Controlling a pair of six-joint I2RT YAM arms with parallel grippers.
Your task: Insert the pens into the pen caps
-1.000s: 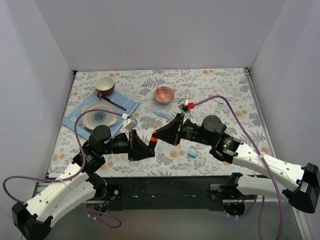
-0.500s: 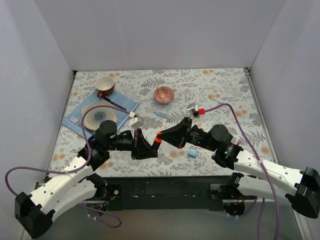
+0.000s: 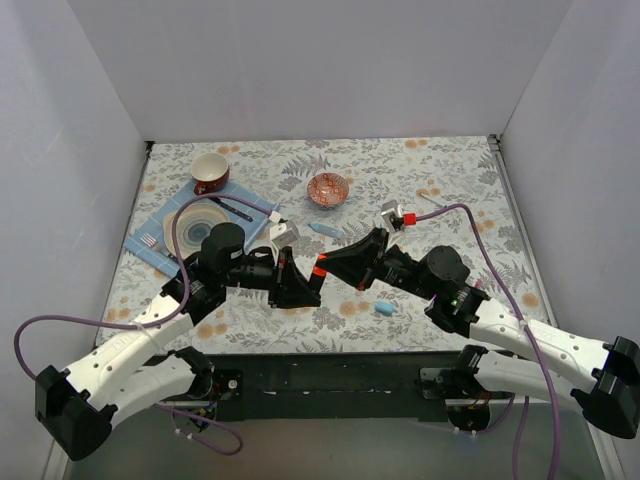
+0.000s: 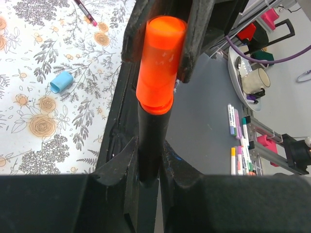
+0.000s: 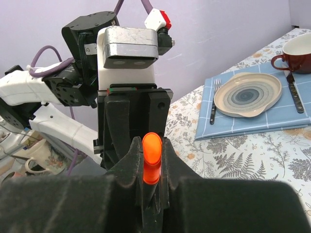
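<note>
Grip status: the left gripper (image 4: pixel 148 158) is closed narrow on the barrel of the black marker (image 4: pixel 148 141), and the right gripper (image 5: pixel 151 145) is closed narrow on the orange cap (image 4: pixel 160 63). Both items are held in the air above the floral tablecloth (image 3: pixel 420 165), between the two facing grippers.

Orientation: the marker's long axis runs straight out from the left gripper's fingers toward the right gripper. The capped end points at the right gripper. In the left wrist view the cap's lower rim meets the black barrel with no gap visible, and cap and barrel lie on one line.

Other task items:
- The light blue cap (image 3: pixel 384 308) lies on the cloth just on the near side of the right gripper.
- The light blue pen (image 3: pixel 325 230) lies on the far side of both grippers, its long axis roughly left to right.
- The magenta-red pen (image 4: pixel 85 10) lies well ahead of the left gripper, at a slant.

Markings: printing on the spare markers (image 4: pixel 239 145) beyond the table edge is too small to read.
</note>
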